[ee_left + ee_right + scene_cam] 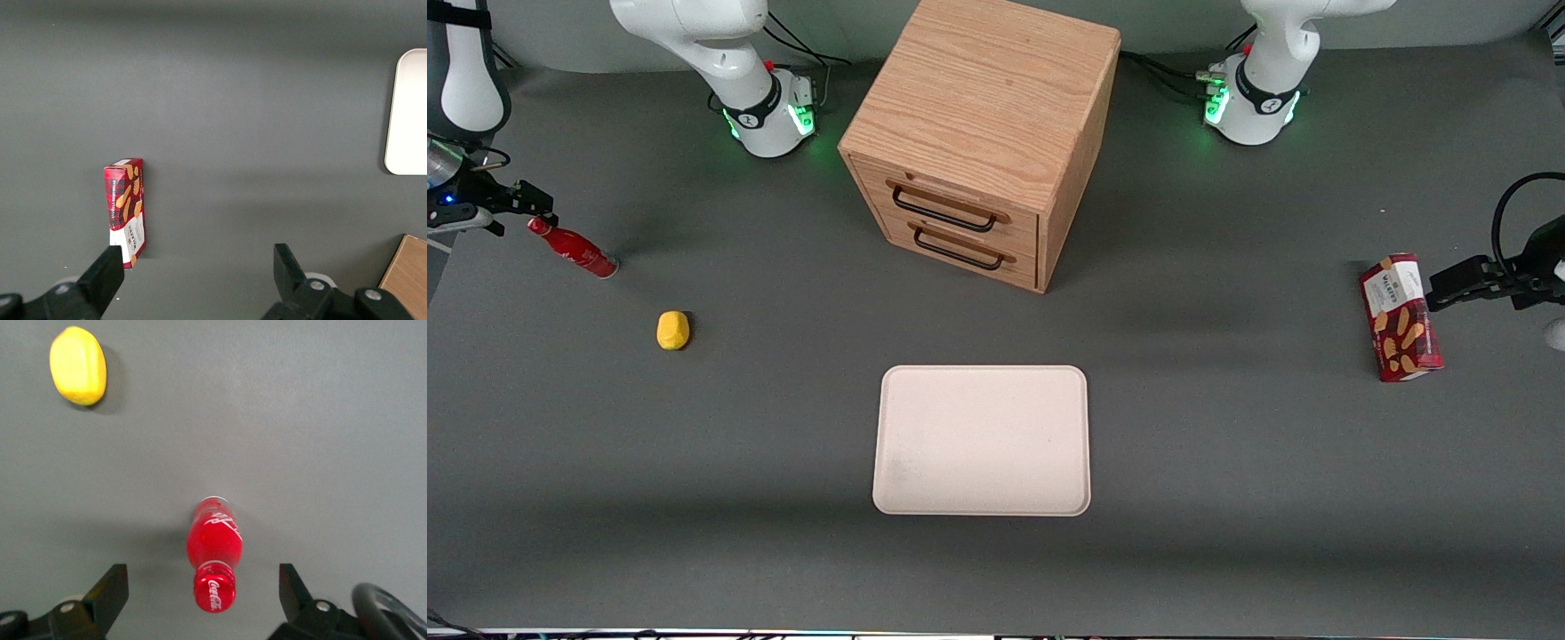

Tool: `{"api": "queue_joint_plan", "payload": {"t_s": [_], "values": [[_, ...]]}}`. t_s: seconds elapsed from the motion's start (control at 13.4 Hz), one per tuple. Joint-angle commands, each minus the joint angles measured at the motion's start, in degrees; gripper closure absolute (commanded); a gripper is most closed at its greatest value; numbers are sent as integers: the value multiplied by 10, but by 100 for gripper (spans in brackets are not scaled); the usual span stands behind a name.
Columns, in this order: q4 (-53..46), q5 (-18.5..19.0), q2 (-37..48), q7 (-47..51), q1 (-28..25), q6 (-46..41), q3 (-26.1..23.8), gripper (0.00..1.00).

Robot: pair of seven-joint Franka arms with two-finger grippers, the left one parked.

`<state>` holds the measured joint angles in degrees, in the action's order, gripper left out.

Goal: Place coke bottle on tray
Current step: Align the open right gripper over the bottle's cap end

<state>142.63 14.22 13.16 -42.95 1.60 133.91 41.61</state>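
- I judged the job was at its approach step: the coke bottle point(572, 249) stood on the bench point(1227, 498) at the working arm's end, unheld, well apart from the tray point(982, 440).
- My gripper point(203, 597) hung above the bottle with its jaws spread wide, the red cap between them but touching neither.
- Next, I reckoned, I needed to descend, close on the neck, then carry it past the yellow lump point(672, 330) to the tray.

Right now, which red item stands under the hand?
The coke bottle, upright beneath the open hand; the red snack box stands toward the parked arm's end.
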Motion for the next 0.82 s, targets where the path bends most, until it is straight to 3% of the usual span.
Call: {"api": "queue_joint_plan", "payload": {"t_s": [0.0,0.75], "values": [[5,7,-7,-25,-5,14,15,0],[17,7,-24,-28,-5,33,22,2]]}}
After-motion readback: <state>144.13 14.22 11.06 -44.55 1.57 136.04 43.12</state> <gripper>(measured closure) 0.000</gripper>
